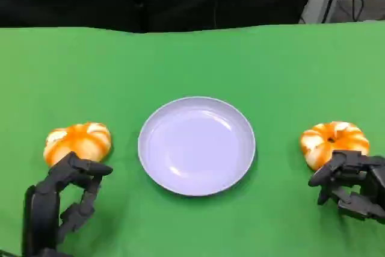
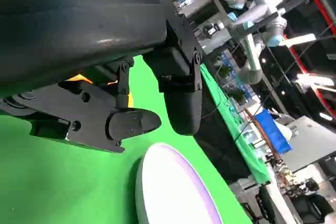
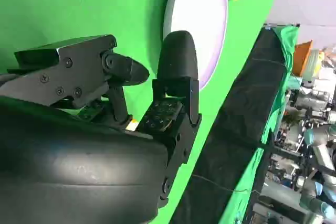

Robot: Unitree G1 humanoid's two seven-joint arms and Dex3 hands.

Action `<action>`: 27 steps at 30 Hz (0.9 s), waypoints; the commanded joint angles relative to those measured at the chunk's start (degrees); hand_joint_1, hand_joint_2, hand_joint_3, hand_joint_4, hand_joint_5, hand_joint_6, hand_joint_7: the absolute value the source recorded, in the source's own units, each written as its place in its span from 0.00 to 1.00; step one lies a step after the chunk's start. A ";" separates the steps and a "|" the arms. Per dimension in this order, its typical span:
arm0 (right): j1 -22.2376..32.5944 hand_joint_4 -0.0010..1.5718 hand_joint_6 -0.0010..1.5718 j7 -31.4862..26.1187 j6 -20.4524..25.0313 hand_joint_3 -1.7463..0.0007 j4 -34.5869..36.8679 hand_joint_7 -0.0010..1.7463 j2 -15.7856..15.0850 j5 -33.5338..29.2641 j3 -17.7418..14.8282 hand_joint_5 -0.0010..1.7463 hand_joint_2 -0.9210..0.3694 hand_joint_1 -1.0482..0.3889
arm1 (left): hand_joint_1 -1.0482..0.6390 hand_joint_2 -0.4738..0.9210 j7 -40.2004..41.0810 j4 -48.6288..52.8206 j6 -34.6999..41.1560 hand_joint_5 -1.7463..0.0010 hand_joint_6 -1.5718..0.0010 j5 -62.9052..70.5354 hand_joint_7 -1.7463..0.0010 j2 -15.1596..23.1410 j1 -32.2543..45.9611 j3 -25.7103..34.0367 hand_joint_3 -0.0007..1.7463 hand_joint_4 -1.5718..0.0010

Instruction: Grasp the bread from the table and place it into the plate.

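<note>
Both hands empty, fingers apart — L hand (image 1: 63,200) & R hand (image 1: 355,182) each near a bread.

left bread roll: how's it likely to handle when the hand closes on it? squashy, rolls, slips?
The left bread roll looks puffy and lobed, so it probably gives under the fingers and weighs little. Its domed shape sits flat on the green cloth, so rolling seems unlikely; a push may just slide it. The glossy crust could be a bit slick, so the left hand likely needs a wrapping hold.

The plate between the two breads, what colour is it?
Pale lilac-white plate, clearest in the head view.
</note>
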 commanded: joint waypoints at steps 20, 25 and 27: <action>-0.21 0.56 0.59 -1.40 -0.67 0.62 0.51 0.56 -1.16 -0.80 -0.11 0.78 0.10 0.77 | 0.60 1.00 0.88 0.11 -1.00 0.19 0.55 0.12 0.37 1.08 -0.18 0.25 0.29 0.59; -0.25 0.56 0.59 -0.92 -0.33 0.62 0.58 0.57 -1.14 -0.61 -0.28 0.78 0.09 0.76 | 0.60 1.00 0.56 -0.33 -1.51 0.33 0.48 -0.16 0.52 0.99 -0.08 0.35 0.26 0.54; -0.26 0.56 0.59 -0.81 -0.29 0.62 0.58 0.57 -1.13 -0.55 -0.31 0.78 0.09 0.76 | 0.60 1.00 0.53 -0.32 -1.59 0.36 0.47 -0.17 0.56 0.99 -0.09 0.38 0.25 0.52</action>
